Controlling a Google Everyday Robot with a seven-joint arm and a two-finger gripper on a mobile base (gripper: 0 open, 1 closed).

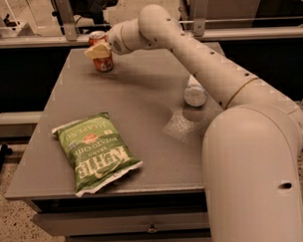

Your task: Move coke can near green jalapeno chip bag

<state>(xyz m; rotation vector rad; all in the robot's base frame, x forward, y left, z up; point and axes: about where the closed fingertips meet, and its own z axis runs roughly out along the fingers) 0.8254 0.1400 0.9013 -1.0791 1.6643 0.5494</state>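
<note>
Tool [100, 49] sat at coke can [104, 63], far tabletop [141, 108] corner; grip state can't tell. From there, green jalapeno chip bag [95, 152] lay well apart, twd near edge.

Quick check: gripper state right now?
Gripper: at the upright coke can, across the table from the green jalapeno chip bag; open or shut cannot be told.

A: At 11 o'clock on the table [141, 106] we note the coke can [104, 63]: glossy painted metal, silvery top.
B: The gripper [99, 49], against the can, looks matt and cream; we read the arm [209, 71] as smooth, satin plastic.
A: The green jalapeno chip bag [95, 152], at 7 o'clock, is crinkled, shiny film.
B: The table is matt grey; the bottle [194, 93], at 3 o'clock, clear plastic.
</note>
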